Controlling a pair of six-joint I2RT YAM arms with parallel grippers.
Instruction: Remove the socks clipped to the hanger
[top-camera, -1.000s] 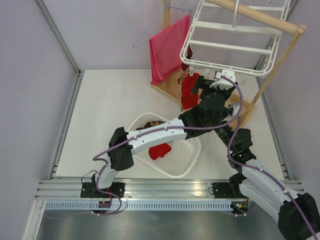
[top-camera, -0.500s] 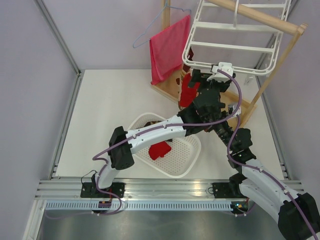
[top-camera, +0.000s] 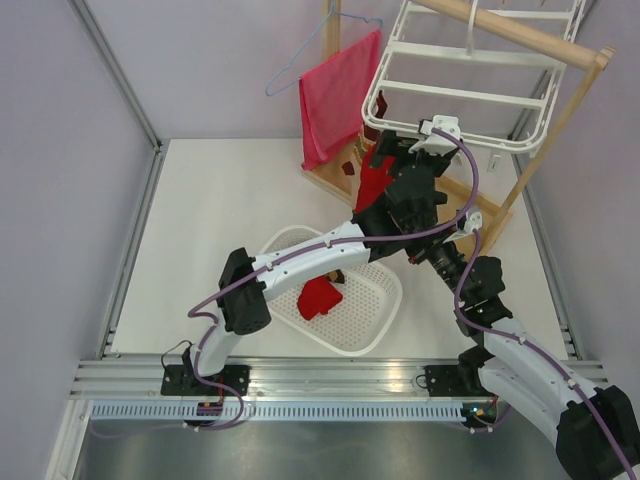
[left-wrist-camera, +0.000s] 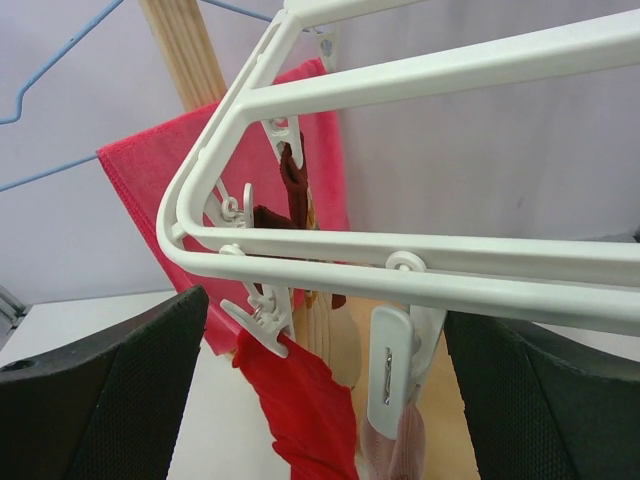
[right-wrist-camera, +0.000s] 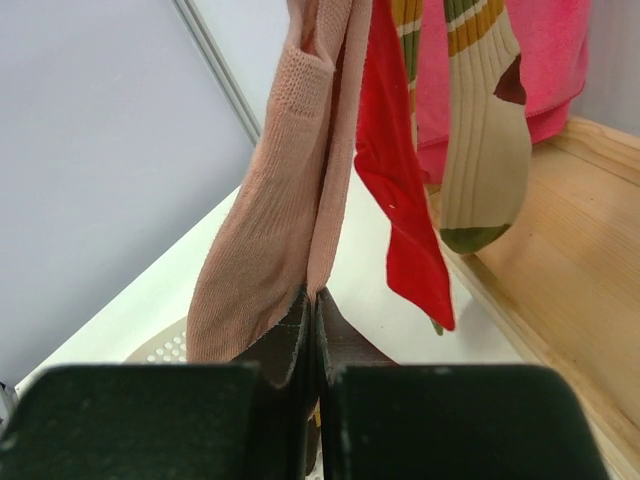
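My left gripper (left-wrist-camera: 322, 385) stands wide open below the rounded corner of the white hanger (left-wrist-camera: 400, 272), which shows between its fingers. A red sock (left-wrist-camera: 305, 410) and a pale pink sock (right-wrist-camera: 255, 250) hang there from clips. My right gripper (right-wrist-camera: 315, 312) is pinched tight on the pale pink sock's lower edge, with a striped sock (right-wrist-camera: 487, 150) hanging nearby.

A red-pink towel (top-camera: 335, 95) hangs by the upright of a wooden stand (top-camera: 520, 33) at the far side of the white bench (top-camera: 220, 220). A thin blue wire hanger (top-camera: 297, 57) shows at the towel's left edge. A white perforated plastic basket (top-camera: 375, 315) sits nearer on the bench.
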